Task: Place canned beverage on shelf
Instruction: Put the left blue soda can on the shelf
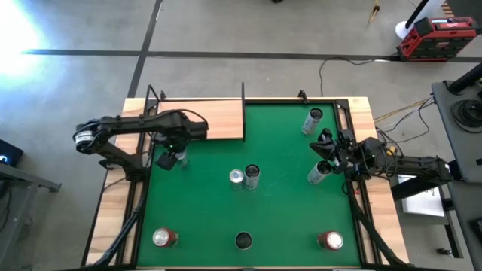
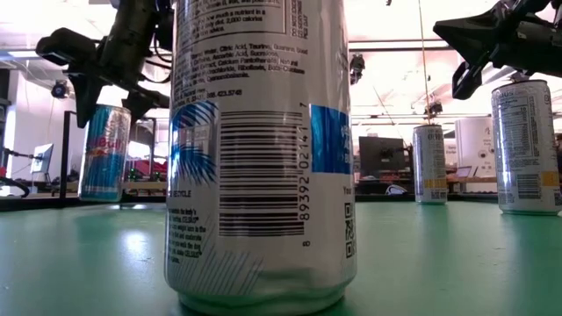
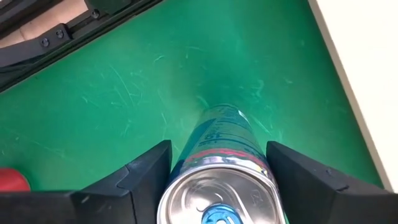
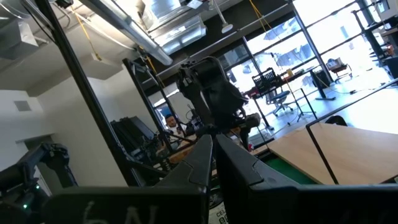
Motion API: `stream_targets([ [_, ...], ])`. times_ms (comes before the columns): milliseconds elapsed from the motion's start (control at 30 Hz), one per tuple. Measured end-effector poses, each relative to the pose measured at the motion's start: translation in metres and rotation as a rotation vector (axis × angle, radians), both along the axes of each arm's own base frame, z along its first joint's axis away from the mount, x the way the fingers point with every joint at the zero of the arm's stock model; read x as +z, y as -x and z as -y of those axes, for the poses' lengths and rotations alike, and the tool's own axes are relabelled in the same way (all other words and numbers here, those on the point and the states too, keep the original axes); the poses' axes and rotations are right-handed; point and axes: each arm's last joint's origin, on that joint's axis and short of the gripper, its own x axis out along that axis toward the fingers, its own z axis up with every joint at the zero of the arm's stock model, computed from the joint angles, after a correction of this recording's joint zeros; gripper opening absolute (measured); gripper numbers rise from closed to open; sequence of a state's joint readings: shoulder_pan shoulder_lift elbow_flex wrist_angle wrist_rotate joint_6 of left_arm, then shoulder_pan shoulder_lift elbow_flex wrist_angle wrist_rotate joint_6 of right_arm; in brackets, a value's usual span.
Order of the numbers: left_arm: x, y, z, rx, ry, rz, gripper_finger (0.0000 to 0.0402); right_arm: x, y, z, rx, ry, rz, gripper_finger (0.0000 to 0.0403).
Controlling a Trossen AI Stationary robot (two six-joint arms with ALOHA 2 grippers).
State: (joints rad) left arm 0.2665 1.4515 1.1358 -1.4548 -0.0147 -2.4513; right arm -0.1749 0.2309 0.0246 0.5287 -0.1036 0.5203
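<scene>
The can (image 3: pixel 219 180) between the left gripper's (image 3: pixel 217 168) matt black plastic fingers (image 3: pixel 142 174) is shiny aluminium with a glossy printed wall and a brushed silver lid. The green mat (image 1: pixel 286 150) looks matt and finely scratched. The shelf (image 1: pixel 203 118) is smooth pale wood edged with thin black metal rods. The bench (image 1: pixel 365 113) rim shows bare light wood.

Eight cans (image 1: pixel 251 175) in all: three along the near row, two mid-mat, two at right, one at left. One green mat (image 1: pixel 286 218). One shelf (image 1: pixel 218 119). One table (image 1: pixel 113 203). Two arms, so two grippers: left gripper (image 1: pixel 175 154), right gripper (image 1: pixel 324 150). One red toolbox (image 1: pixel 437 38).
</scene>
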Motion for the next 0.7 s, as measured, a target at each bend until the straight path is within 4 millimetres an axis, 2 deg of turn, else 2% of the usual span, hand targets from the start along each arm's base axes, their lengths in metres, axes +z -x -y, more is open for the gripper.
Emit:
stream_targets([
  [200,-0.015,-0.011,-0.003,-0.008,0.02,-0.06,0.024,0.0,0.0,0.0,0.0,0.0,0.0,0.0013],
  [333,-0.017,-0.016,-0.004,-0.003,0.024,-0.08,0.024,0.0,0.0,0.0,0.0,0.0,0.0,0.0013],
  [700,0.003,-0.024,-0.006,0.051,-0.021,0.037,0.0228,0.0,0.0,0.0,0.0,0.0,0.0,0.0013],
])
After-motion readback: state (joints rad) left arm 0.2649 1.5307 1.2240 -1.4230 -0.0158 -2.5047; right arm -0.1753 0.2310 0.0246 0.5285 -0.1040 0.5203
